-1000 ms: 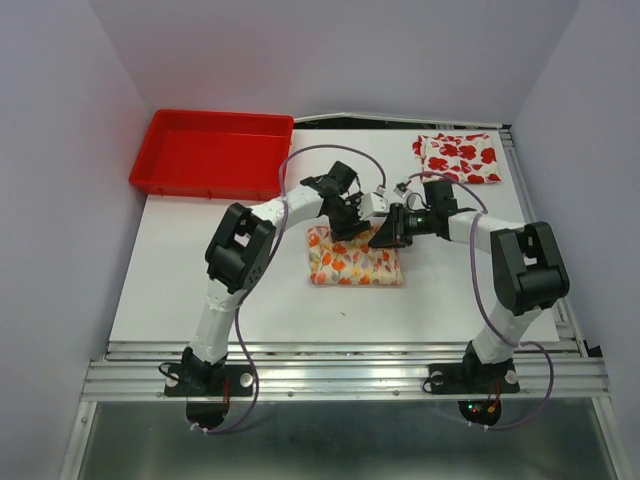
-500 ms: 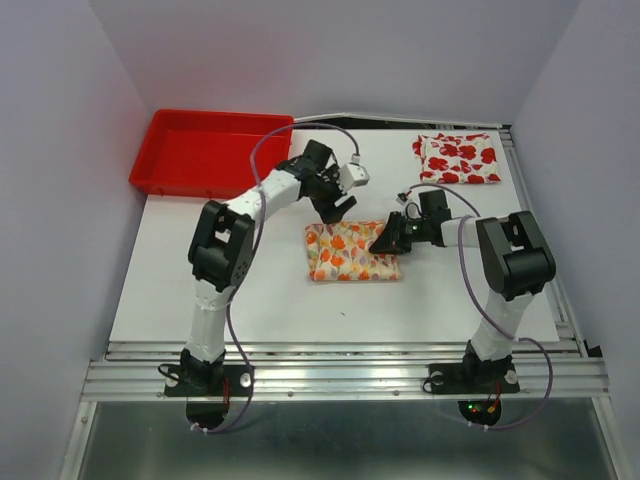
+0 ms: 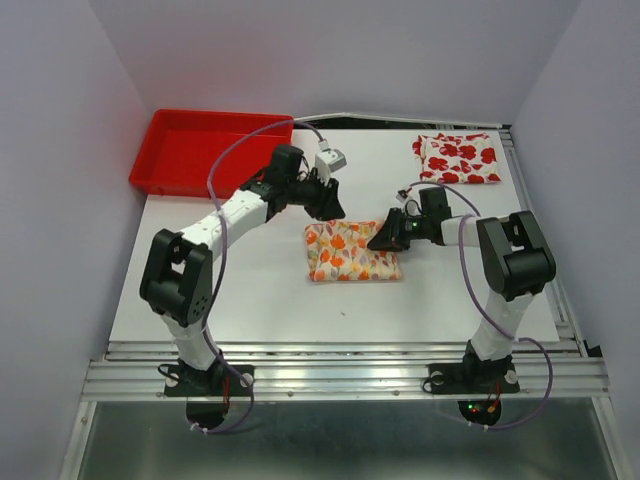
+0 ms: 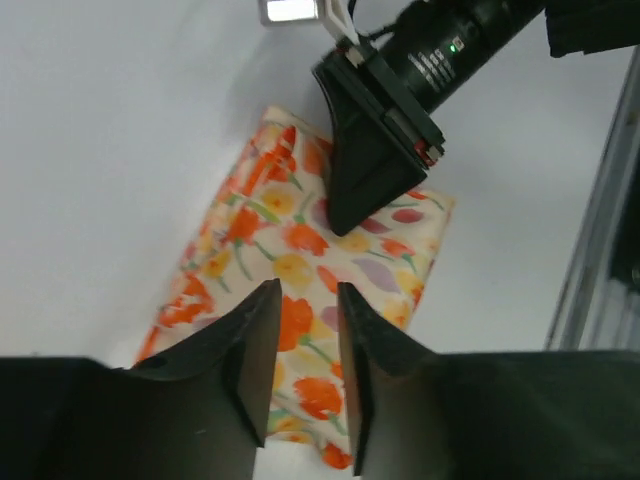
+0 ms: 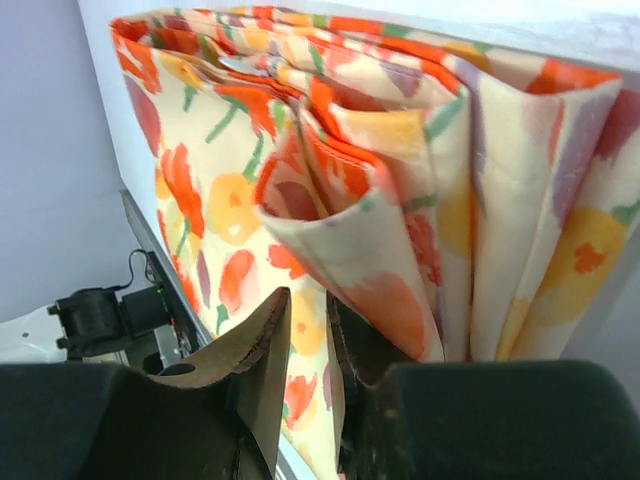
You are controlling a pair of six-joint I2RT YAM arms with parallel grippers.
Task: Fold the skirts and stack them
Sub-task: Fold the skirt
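Observation:
The cream skirt with orange, red and yellow marks lies folded in a rectangle at mid-table; it also shows in the left wrist view and fills the right wrist view. The white skirt with red flowers lies folded at the back right. My left gripper hovers behind the cream skirt's back left corner, its jaws a little apart and empty. My right gripper has its tip at the cream skirt's back right edge, jaws narrowly apart, and a fold of cloth rests against one finger's outer side.
A red plastic tray stands at the back left, just behind my left arm. A metal rail runs along the table's near edge. Grey walls close in both sides.
My left gripper has risen from the cream skirt and drawn back and left toward the tray. My right gripper has stayed at the skirt's right edge, and the skirt lies flatter.

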